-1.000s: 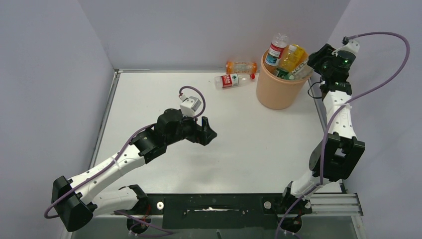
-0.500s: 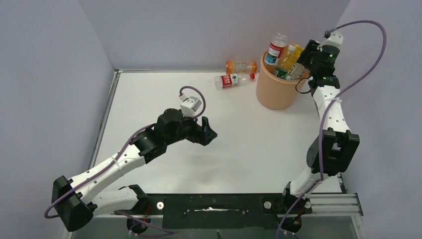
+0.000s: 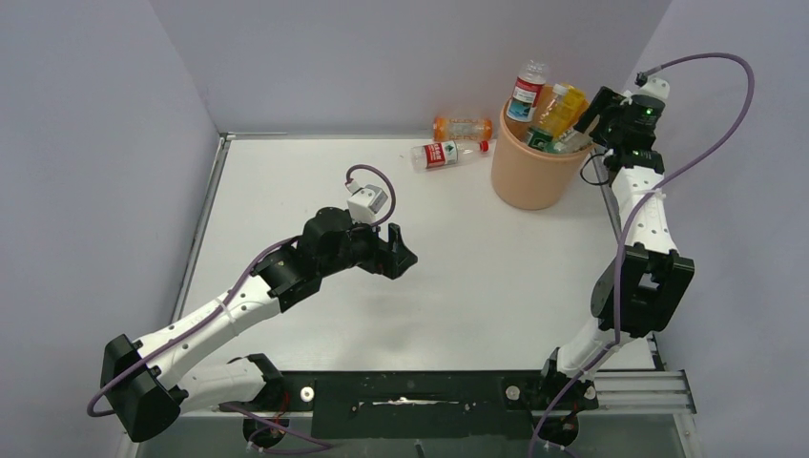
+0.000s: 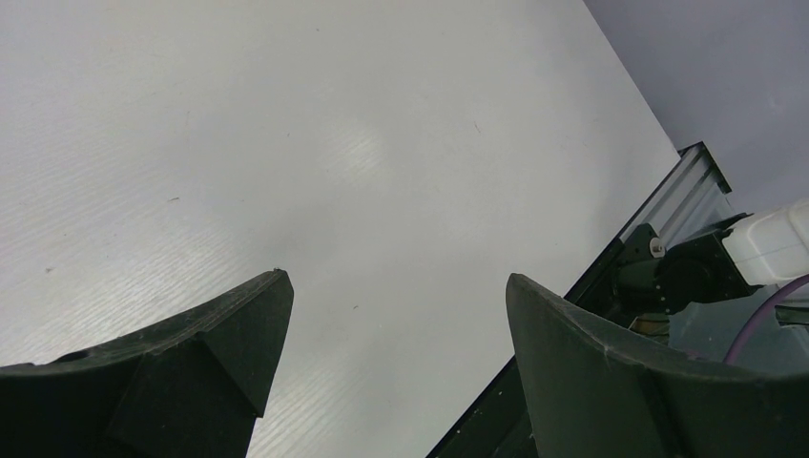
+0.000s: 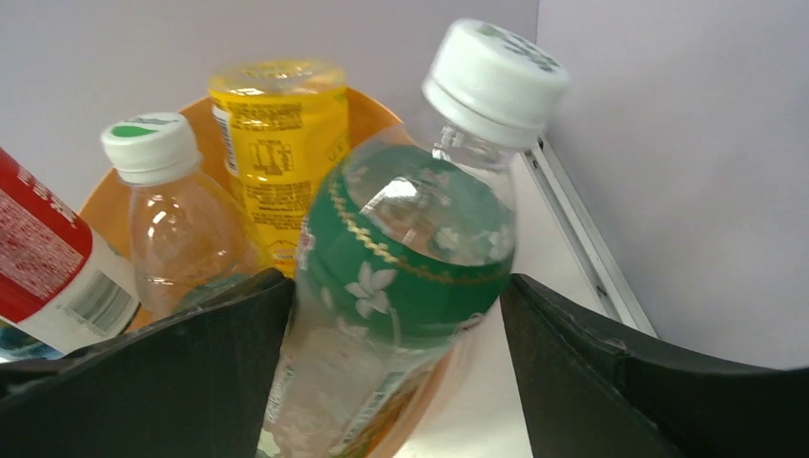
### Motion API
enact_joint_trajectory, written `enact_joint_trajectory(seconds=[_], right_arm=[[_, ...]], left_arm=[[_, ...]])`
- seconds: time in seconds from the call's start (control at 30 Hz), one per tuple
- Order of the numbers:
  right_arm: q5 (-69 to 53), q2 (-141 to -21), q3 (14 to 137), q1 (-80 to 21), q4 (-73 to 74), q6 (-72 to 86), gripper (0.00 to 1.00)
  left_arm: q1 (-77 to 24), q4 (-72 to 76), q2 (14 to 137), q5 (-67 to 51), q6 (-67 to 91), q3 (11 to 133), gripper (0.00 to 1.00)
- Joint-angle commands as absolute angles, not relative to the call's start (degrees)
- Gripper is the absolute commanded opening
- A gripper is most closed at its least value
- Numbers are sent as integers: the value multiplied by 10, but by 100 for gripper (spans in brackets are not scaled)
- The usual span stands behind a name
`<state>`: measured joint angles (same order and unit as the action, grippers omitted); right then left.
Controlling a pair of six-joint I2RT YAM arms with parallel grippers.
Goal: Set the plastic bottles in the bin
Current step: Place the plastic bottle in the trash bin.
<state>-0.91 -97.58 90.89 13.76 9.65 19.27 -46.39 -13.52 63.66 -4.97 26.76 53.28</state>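
The left tool hangs wide open and empty over the tabletop. An orange bottle and a red-labelled bottle lie far, just left of the bin. The right tool stands wide around a green-labelled bottle in the bin — gripping or free, I cannot tell. Probably the drop step; next, lift clear.

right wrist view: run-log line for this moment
right jaws: open around green-label bottle at bin | left jaws: open, empty | outside bin: orange bottle, red-label bottle
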Motion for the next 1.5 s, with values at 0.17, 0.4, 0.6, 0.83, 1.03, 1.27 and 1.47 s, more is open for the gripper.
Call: enact_joint_trajectory(seconds=[0.17,0.4,0.6,0.83,1.03,1.27,1.47], right_arm=[[-57,-955,938,144,124,214,87],[-59,-936,946,143,138,215,98],[-51,-915,963,145,181,210,98],[-35,-859,936,157,215,225,98],[-38,-790,899,161,256,232,98],[-131,-661,699,127,179,290,98],[-149,-598,551,3,141,328,98]], left_arm=[[-462,-93,632,-61,275,538,82],[-462,-92,622,-62,277,532,82],[-462,-90,623,-59,272,531,82],[-461,-84,646,-53,253,542,85],[-456,-84,709,-44,216,585,89],[-441,-76,794,-50,185,649,89],[-434,-81,819,-61,177,663,89]])
